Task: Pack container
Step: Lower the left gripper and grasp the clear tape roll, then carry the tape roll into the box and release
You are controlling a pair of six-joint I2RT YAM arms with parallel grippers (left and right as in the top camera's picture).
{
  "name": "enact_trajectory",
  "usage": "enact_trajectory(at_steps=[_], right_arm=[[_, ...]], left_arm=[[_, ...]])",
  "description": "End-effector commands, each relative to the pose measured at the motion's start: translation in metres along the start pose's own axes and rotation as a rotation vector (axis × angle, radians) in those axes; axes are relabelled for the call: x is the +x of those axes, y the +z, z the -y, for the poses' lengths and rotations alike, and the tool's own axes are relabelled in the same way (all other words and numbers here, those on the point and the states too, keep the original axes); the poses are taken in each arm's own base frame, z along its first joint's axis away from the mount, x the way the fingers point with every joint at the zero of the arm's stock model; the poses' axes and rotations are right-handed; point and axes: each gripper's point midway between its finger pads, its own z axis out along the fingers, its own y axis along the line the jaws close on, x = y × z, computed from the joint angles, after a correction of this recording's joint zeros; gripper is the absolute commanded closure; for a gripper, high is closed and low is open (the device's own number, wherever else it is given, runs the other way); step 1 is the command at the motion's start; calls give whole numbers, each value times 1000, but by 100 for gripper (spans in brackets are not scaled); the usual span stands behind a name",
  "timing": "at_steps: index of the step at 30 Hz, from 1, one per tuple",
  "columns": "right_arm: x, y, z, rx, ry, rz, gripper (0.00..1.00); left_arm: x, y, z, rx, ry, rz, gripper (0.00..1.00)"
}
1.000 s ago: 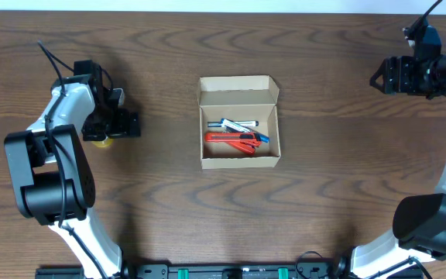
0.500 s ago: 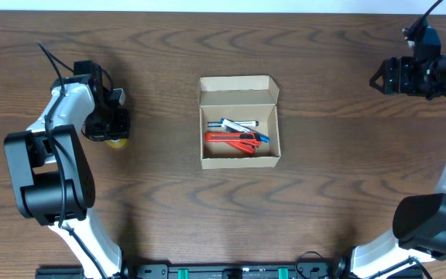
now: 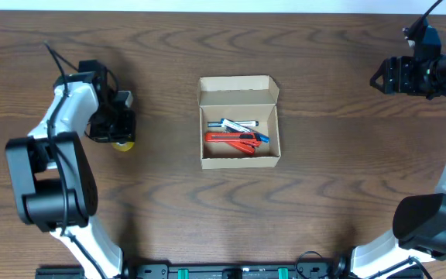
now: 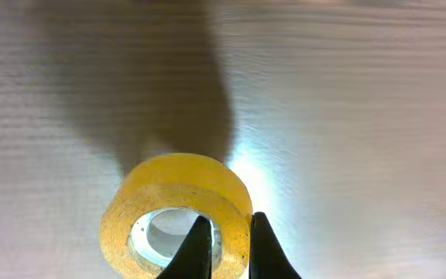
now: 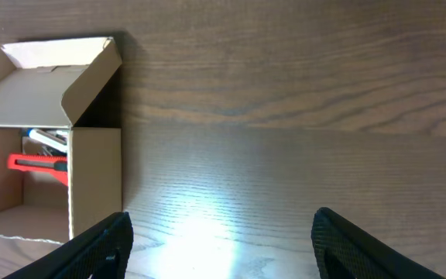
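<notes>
On the worktop (image 3: 324,194): tape roll (image 4: 173,205) pinched, box (image 3: 238,160) lying open

Left of the box, the left claw (image 4: 229,242) is clamping the wall of the yellow tape roll, one finger sitting inside the ring's hole and the other outside (whether the roll is touching the wood cannot be told). The cardboard box is resting mid-worktop, well apart from both claws, its lid standing open at the far edge. A red utility knife (image 3: 231,139) and a blue-and-white pen (image 3: 240,125) are lying inside. The right claw (image 5: 223,225) is hovering at the far right, jaws spread wide, gripping nothing.
</notes>
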Motion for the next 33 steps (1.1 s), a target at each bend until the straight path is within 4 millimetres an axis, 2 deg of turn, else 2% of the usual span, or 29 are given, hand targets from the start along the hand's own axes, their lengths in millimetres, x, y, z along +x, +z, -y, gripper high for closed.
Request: enact_trajectory(at_steps=[1, 5, 8, 11, 16, 21, 27, 33], right_arm=[[-1, -3, -6, -8, -24, 9, 27], [0, -3, -6, -9, -23, 8, 27], [-1, -3, -6, -9, -24, 9, 27], [-1, -3, -6, -9, -24, 9, 27], [-1, -3, -6, -8, -32, 12, 27], [-1, -3, -6, -8, -37, 12, 27], [-1, -3, -6, -8, -48, 13, 27], [-2, -3, -6, -7, -48, 16, 27]], left_arm=[[-32, -68, 32, -5, 141, 193, 94], [-43, -123, 69, -14, 276, 318, 94], [-41, -157, 108, -5, 448, 386, 94], [-32, -171, 145, -13, 663, 403, 94], [-7, -159, 201, -13, 1038, 358, 94], [9, -147, 242, -36, 1340, 342, 94], [1, -128, 254, -147, 1395, 313, 94], [-13, -86, 260, -133, 1404, 246, 94]])
